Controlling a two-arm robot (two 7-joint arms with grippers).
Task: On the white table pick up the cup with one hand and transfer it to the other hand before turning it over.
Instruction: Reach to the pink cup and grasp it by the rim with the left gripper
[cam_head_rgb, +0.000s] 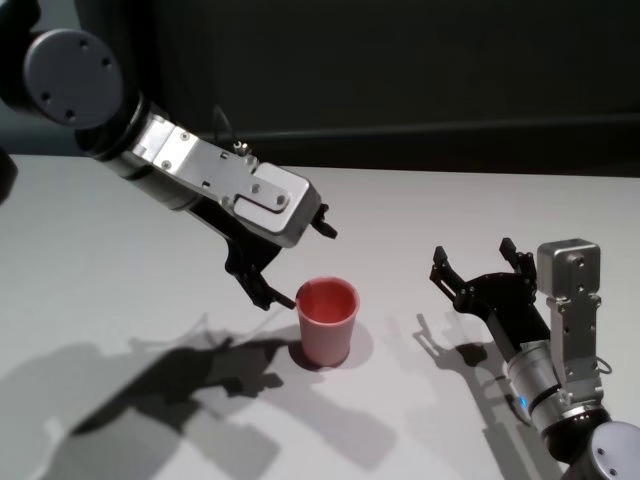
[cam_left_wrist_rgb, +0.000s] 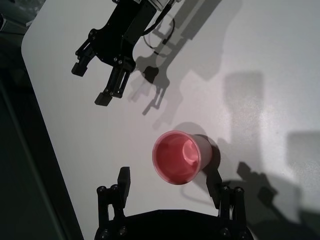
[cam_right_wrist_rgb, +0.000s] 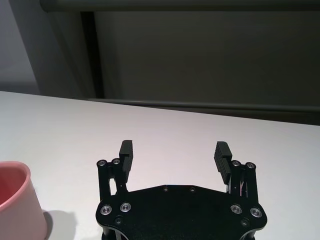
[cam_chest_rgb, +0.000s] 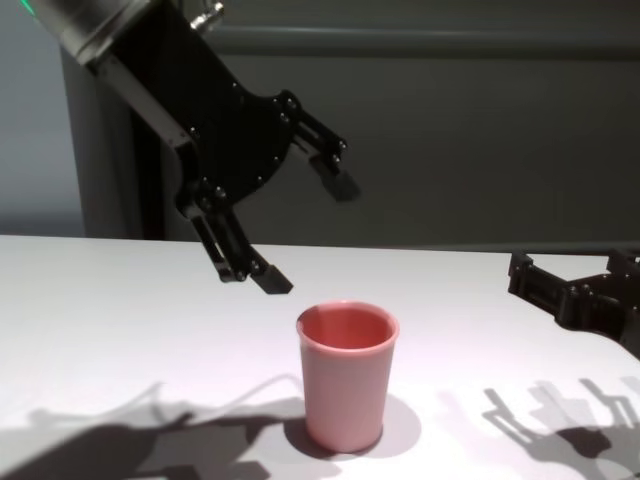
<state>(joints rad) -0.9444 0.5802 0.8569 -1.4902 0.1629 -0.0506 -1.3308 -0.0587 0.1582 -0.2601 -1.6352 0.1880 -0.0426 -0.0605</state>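
The pale-pink cup (cam_head_rgb: 326, 320) stands upright, mouth up, on the white table (cam_head_rgb: 110, 260). My left gripper (cam_head_rgb: 305, 262) is open and hangs just above the cup's rim, a little to its left, not touching it. In the left wrist view the cup (cam_left_wrist_rgb: 176, 156) sits between the open fingers of the left gripper (cam_left_wrist_rgb: 168, 176). My right gripper (cam_head_rgb: 475, 262) is open and empty, low over the table to the right of the cup. The cup also shows in the chest view (cam_chest_rgb: 345, 375) and at the edge of the right wrist view (cam_right_wrist_rgb: 15, 205).
Dark shadows of the arms (cam_head_rgb: 180, 390) lie on the table in front of the cup. A dark wall (cam_head_rgb: 420, 80) runs behind the table's far edge. The right gripper also shows in the left wrist view (cam_left_wrist_rgb: 92, 82).
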